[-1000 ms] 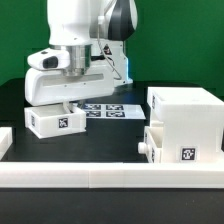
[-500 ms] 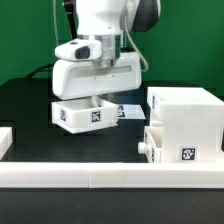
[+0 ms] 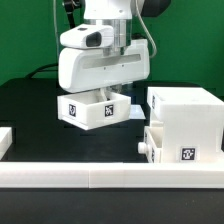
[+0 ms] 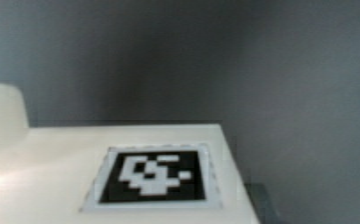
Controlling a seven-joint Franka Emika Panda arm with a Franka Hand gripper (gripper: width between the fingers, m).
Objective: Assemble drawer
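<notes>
My gripper [image 3: 103, 93] is shut on a small white drawer tray [image 3: 88, 112] and holds it above the black table, tilted, with two tags on its sides. The fingertips are hidden inside the tray. The tray hangs to the exterior view's left of the tall white housing [image 3: 185, 108], a short gap apart. A second tray-like part [image 3: 176, 148] with a tag sits at the housing's bottom front. The wrist view shows the held tray's white face [image 4: 52, 150] and its tag [image 4: 154, 176] close up; no fingers show.
A long low white rail [image 3: 100, 176] runs along the table's front. A small white piece [image 3: 4, 141] sits at the exterior view's left edge. The marker board [image 3: 129, 109] peeks out behind the held tray. A green wall stands behind.
The gripper has carried the tray up and toward the exterior view's right, closer to the housing. The tray now covers most of the marker board.
</notes>
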